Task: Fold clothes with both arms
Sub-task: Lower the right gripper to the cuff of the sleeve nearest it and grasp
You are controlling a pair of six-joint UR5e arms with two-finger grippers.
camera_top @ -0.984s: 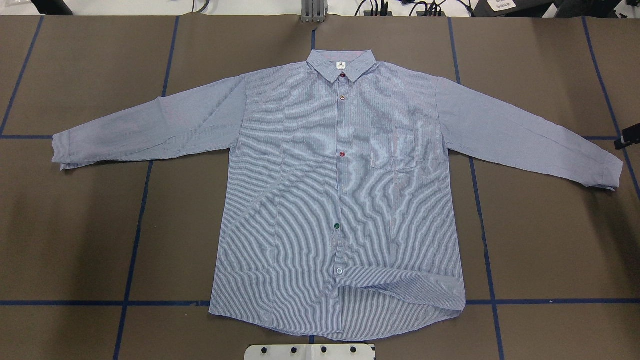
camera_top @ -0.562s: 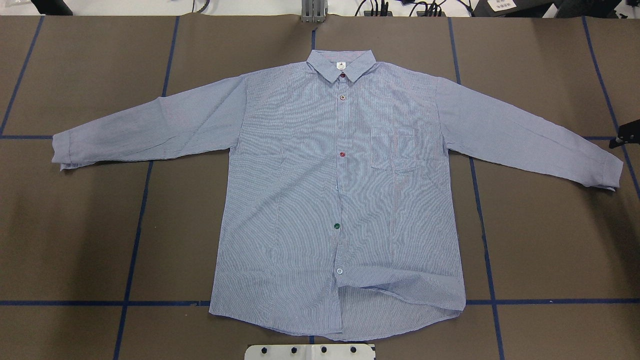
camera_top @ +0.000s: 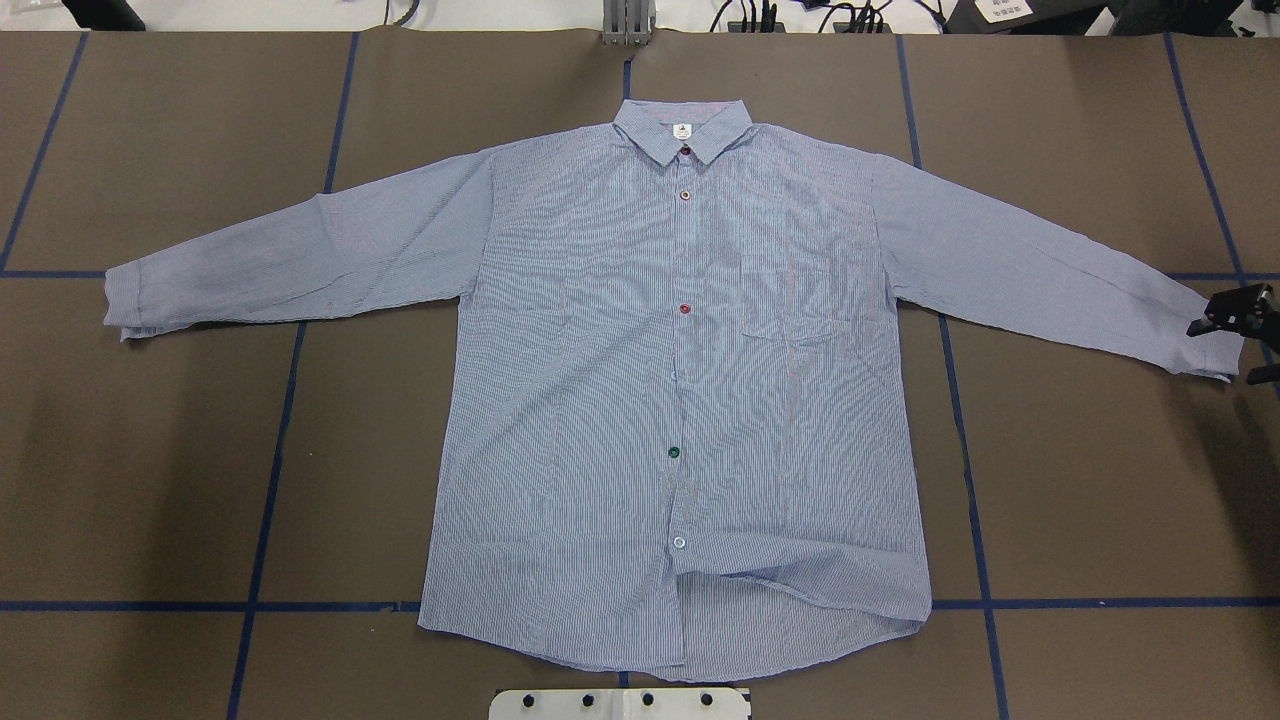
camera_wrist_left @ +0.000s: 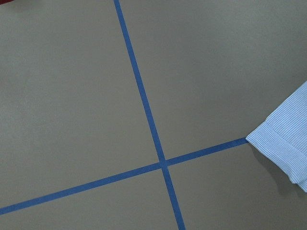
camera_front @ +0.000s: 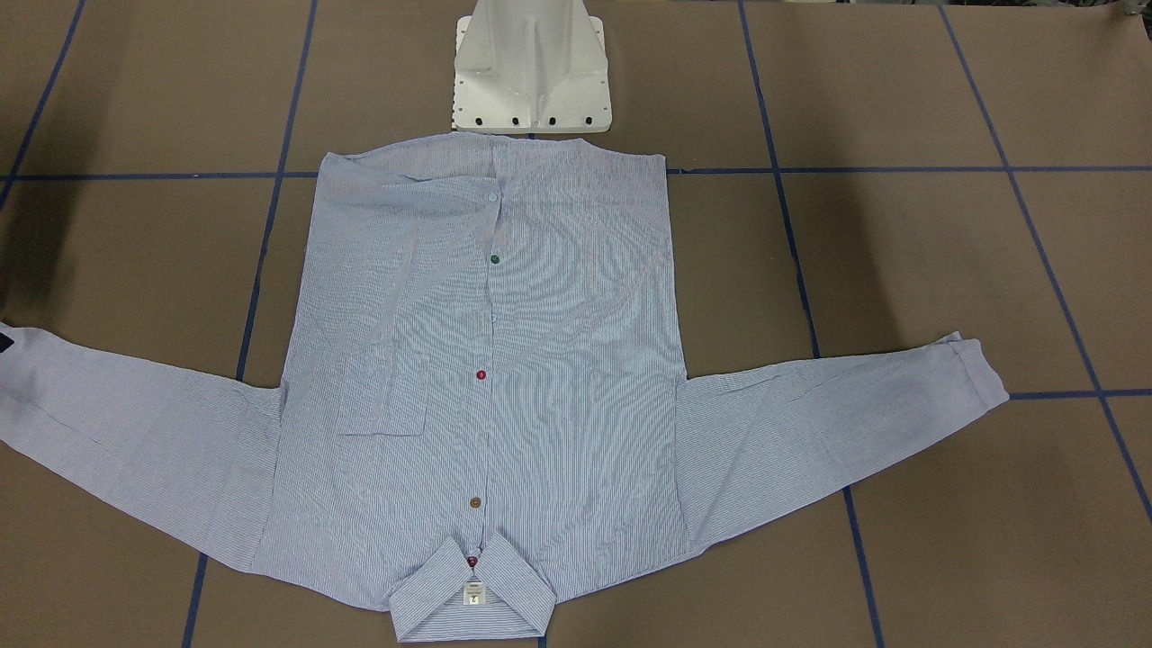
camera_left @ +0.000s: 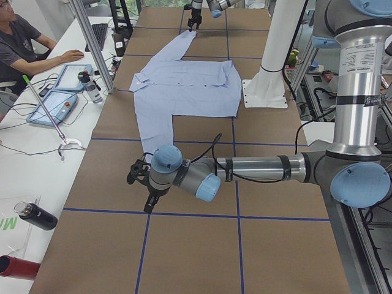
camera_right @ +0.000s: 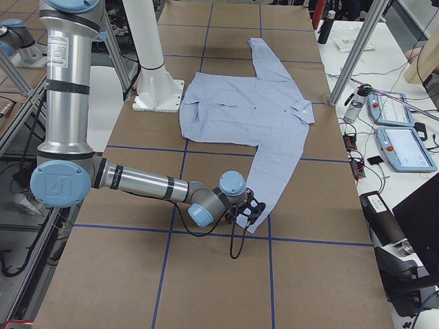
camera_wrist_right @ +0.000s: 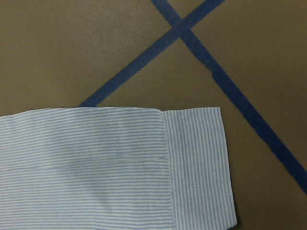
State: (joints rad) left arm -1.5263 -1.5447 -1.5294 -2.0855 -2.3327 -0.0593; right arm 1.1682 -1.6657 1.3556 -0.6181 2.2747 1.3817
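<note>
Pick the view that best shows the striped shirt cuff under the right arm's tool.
Right wrist-mounted: the light blue-and-white pinstriped cuff lies in the lower part of the frame, flat on the brown table. Overhead shows it small beside the black right tool; front-facing crops it; the side views show it tiny or partly hidden.

Silver tubes on the left arm (camera_left: 257, 166) and right arm (camera_right: 144, 184), pale blue caps (camera_left: 166, 158) at every joint, black cable (camera_left: 214, 144) looping off, left gripper (camera_left: 139, 187) and right gripper (camera_right: 250, 212) all black, white flared pedestal (camera_front: 531, 63).
</note>
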